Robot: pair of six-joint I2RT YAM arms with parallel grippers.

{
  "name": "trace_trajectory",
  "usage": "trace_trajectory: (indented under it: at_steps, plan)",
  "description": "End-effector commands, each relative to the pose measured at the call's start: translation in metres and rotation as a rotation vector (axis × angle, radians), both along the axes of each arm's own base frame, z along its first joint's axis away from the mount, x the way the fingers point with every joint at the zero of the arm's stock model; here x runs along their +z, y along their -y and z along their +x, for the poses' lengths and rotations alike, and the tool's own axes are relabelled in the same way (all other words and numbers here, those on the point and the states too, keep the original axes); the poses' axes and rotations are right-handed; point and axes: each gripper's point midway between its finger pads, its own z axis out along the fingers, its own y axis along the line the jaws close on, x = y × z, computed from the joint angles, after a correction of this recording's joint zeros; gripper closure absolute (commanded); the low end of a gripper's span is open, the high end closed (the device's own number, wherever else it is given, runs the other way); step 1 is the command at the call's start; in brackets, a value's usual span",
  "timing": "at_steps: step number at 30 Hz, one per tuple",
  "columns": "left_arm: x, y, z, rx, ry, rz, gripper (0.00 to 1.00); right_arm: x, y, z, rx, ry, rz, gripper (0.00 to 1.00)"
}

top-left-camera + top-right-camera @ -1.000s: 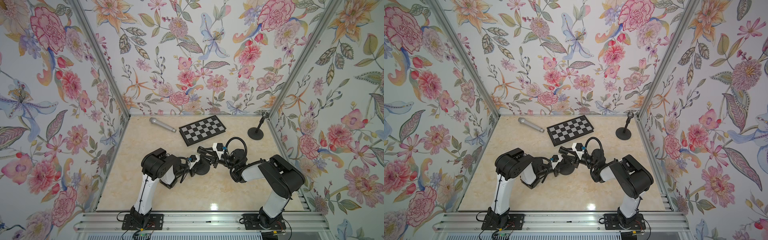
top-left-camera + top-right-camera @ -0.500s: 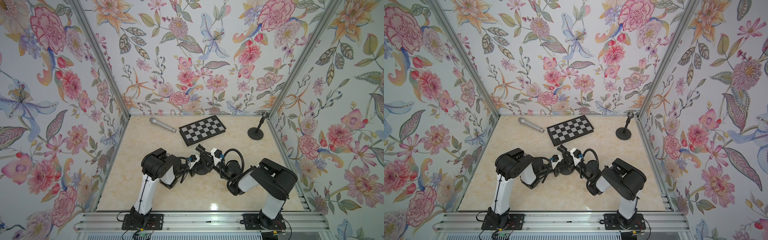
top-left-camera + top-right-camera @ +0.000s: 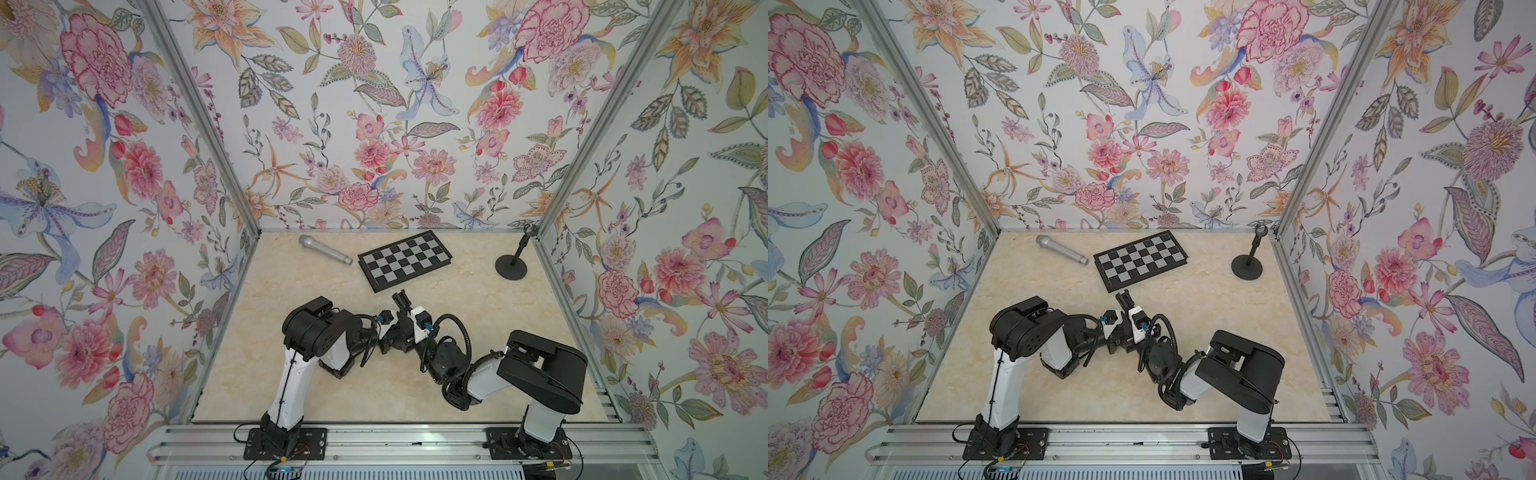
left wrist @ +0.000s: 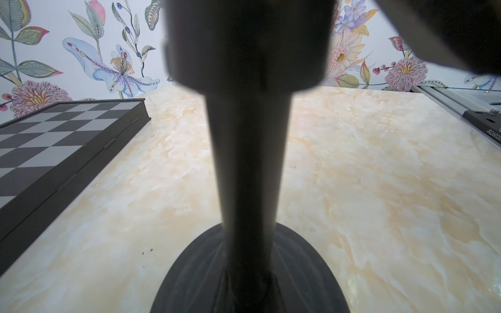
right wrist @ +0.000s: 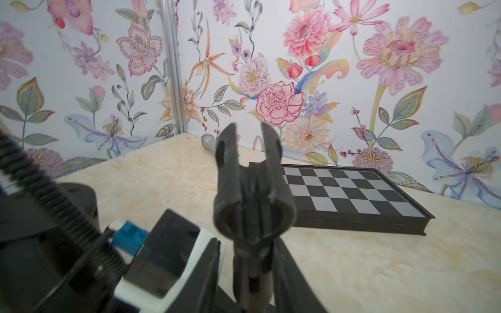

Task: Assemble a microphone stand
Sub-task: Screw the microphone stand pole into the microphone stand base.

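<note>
Clamps the black stand pole upright at mid-table, just before the chessboard, in the part-open left gripper, and straddles the clip on top with parted jaws of the right gripper.

The chessboard and microphone blocked the worktop's far edge, a second stand its far right corner; the left edge lay open.
</note>
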Motion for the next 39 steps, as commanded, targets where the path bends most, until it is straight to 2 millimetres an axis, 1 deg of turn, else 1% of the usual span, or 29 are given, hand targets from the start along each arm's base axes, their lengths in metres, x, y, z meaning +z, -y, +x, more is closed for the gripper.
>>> trace_trajectory:
  at_steps: [1,3,4,5,6,8,10,14,16,20,21,24,25,26,27,29,30,31,32,33,34,37,39]
  plan:
    - [0.004,0.003,-0.016,-0.041,0.147,-0.041,0.78,-0.027,-0.010,-0.031,0.351,0.004,-0.158,0.45]
    - [0.004,0.004,-0.020,-0.062,0.167,-0.036,0.79,-0.026,0.006,-0.027,0.522,-0.058,-0.149,0.45]
    - [0.003,0.004,-0.023,-0.081,0.174,-0.033,0.79,-0.030,0.011,-0.029,0.600,-0.073,-0.185,0.44]
    - [0.004,0.007,-0.030,-0.127,0.189,-0.035,0.79,-0.032,0.014,-0.034,0.676,-0.067,-0.237,0.43]
    - [0.004,0.008,-0.035,-0.160,0.192,-0.037,0.78,-0.033,0.022,-0.028,0.688,-0.068,-0.280,0.43]
    - [0.003,0.009,-0.040,-0.196,0.192,-0.042,0.78,-0.031,0.024,-0.027,0.756,-0.057,-0.328,0.43]
    - [0.003,0.011,-0.041,-0.212,0.189,-0.047,0.79,-0.026,0.024,-0.023,0.814,-0.060,-0.325,0.43]
    - [0.002,0.014,-0.041,-0.237,0.185,-0.058,0.79,-0.010,0.023,-0.012,0.900,-0.061,-0.263,0.44]
    - [0.002,0.015,-0.040,-0.236,0.191,-0.057,0.79,-0.008,0.021,-0.005,0.922,-0.080,-0.251,0.46]
    - [0.002,0.015,-0.040,-0.236,0.190,-0.056,0.79,-0.009,0.011,0.003,0.952,-0.108,-0.233,0.54]
    - [0.001,0.015,-0.040,-0.236,0.190,-0.056,0.79,-0.011,0.008,0.004,0.961,-0.124,-0.231,0.58]
    - [0.002,0.015,-0.037,-0.223,0.193,-0.056,0.79,-0.015,0.004,0.003,0.978,-0.146,-0.225,0.66]
    - [0.002,0.015,-0.036,-0.216,0.192,-0.056,0.79,-0.013,0.004,0.005,0.964,-0.148,-0.212,0.72]
    - [0.001,0.015,-0.036,-0.213,0.189,-0.054,0.79,-0.012,0.004,0.011,0.929,-0.151,-0.196,0.81]
    - [0.001,0.014,-0.035,-0.208,0.186,-0.053,0.79,-0.012,0.006,0.016,0.887,-0.156,-0.180,0.84]
    - [-0.002,0.012,-0.029,-0.152,0.176,-0.042,0.79,-0.010,0.008,0.022,0.814,-0.147,-0.162,1.00]
    - [-0.004,0.010,-0.023,-0.111,0.163,-0.037,0.79,-0.013,0.009,0.025,0.774,-0.158,-0.166,1.00]
    - [-0.005,0.007,-0.015,-0.056,0.144,-0.036,0.79,-0.020,0.013,0.033,0.670,-0.184,-0.177,1.00]
    - [-0.006,0.005,-0.009,-0.014,0.127,-0.035,0.79,-0.028,0.017,0.039,0.552,-0.210,-0.194,1.00]
    - [-0.008,0.004,-0.007,0.007,0.113,-0.034,0.79,-0.038,0.024,0.046,0.405,-0.244,-0.212,1.00]
    - [-0.011,0.003,-0.005,0.023,0.102,-0.031,0.79,-0.048,0.029,0.049,0.280,-0.278,-0.226,1.00]
    - [-0.022,0.004,-0.003,0.078,0.092,-0.004,0.79,-0.075,0.029,0.034,0.041,-0.367,-0.269,1.00]
    - [-0.024,0.004,-0.007,0.090,0.118,0.021,0.79,-0.081,0.018,0.018,-0.017,-0.356,-0.280,1.00]
